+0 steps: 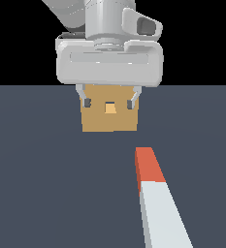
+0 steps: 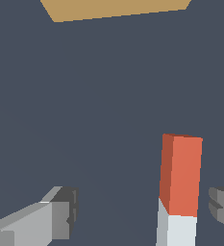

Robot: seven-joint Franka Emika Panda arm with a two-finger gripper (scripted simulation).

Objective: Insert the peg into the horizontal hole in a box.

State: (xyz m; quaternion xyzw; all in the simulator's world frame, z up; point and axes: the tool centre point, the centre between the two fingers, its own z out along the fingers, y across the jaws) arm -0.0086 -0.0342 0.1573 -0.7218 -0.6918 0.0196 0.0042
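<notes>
The peg [image 1: 158, 198] lies flat on the dark floor, its orange-red end [image 1: 148, 164] pointing toward the tan box [image 1: 97, 121]. The box stands farther back, and its small square hole [image 1: 110, 107] faces the exterior view. My gripper [image 1: 109, 103] hangs above the floor, open and empty, and its fingers overlap the box's upper face in the exterior view. In the wrist view the peg's orange-red end [image 2: 180, 175] lies below and between the fingers [image 2: 60, 214], nearer one of them, untouched by my gripper [image 2: 142, 210]. Only an edge of the box [image 2: 113, 8] shows there.
The dark grey floor [image 1: 37, 184] stretches around the box and the peg. Nothing else stands on it in either view.
</notes>
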